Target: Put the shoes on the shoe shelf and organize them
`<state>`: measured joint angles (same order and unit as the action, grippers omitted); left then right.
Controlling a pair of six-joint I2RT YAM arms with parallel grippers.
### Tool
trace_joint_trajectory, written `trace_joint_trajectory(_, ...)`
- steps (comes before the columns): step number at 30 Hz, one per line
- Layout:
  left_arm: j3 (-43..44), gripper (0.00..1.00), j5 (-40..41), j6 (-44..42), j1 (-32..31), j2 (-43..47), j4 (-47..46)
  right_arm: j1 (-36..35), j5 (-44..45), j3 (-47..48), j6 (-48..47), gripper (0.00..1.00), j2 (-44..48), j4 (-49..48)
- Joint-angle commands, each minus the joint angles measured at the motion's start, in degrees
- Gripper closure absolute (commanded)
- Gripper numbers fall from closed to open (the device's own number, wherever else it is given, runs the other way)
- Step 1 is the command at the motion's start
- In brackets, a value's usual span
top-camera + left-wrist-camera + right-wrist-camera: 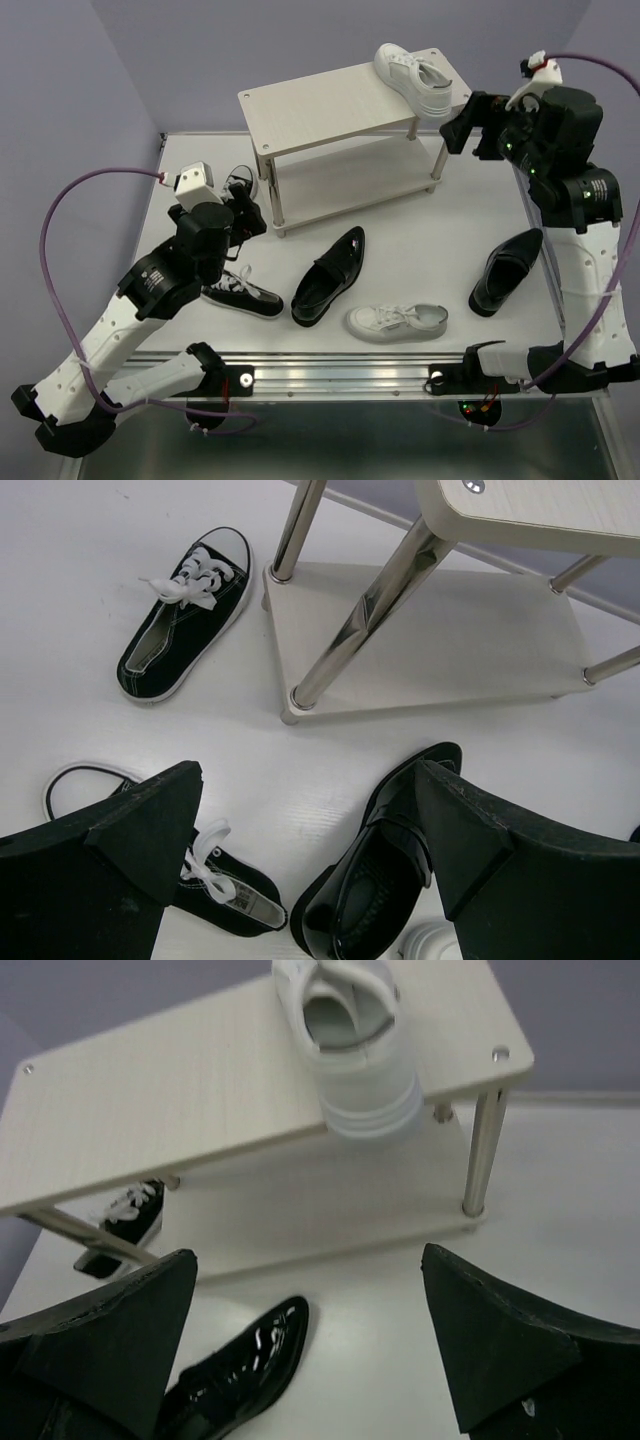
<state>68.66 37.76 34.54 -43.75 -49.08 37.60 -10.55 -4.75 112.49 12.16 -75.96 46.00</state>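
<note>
The shoe shelf [320, 108] stands at the back middle of the table. One white sneaker [418, 80] lies on the right end of its top board, its heel overhanging the edge [355, 1050]. My right gripper [466, 128] hangs open just right of that sneaker, apart from it [310, 1260]. On the table lie a second white sneaker [398, 320], two glossy black loafers [330, 275] [507, 270] and two black canvas sneakers [240, 184] [243, 294]. My left gripper [248, 213] is open and empty, left of the shelf, above the table [310, 780].
Both boards of the shelf hold nothing but that one sneaker; the lower board [430, 640] is bare. A silver leg [355, 630] stands close ahead of my left gripper. Purple cables loop beside both arms. The table's front rail [330, 378] runs by the arm bases.
</note>
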Motion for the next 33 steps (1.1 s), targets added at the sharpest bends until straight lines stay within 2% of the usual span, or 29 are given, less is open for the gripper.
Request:
trace_joint_trajectory(1, 3.49, 0.01, 2.49, -2.90, 0.33, 0.39, -1.66, -0.26, -3.94, -9.90, 2.51, 0.00, 4.23, 4.88)
trace_joint_trajectory(9, 4.72, 0.01, 5.57, -3.87, 0.33, 0.65, -2.27, -1.84, -3.95, -37.47, 13.04, 0.00, 14.08, 5.42)
trace_joint_trajectory(13, 5.16, 0.01, 6.27, -4.13, 0.33, 0.04, -2.54, -3.51, -3.34, -44.96, 17.88, 0.00, 15.67, 6.65)
trace_joint_trajectory(19, 3.67, 0.01, 5.40, -3.08, 0.33, -0.40, -4.12, -5.53, -4.29, -53.14, 21.85, 0.00, 17.69, 8.58)
trace_joint_trajectory(23, 2.27, 0.01, 4.61, -2.64, 0.33, -0.75, -5.35, -6.85, -5.44, -56.14, 20.02, 0.00, 17.17, 12.78)
trace_joint_trajectory(28, 1.47, 0.01, 3.99, -2.90, 0.33, -1.72, -6.84, -7.47, -1.41, -57.90, 19.30, 0.01, 16.55, 19.12)
trace_joint_trajectory(33, 1.12, 0.01, 3.46, -3.43, 0.42, -3.30, -7.63, -7.47, 1.94, -60.44, 21.76, 0.05, 16.37, 20.10)
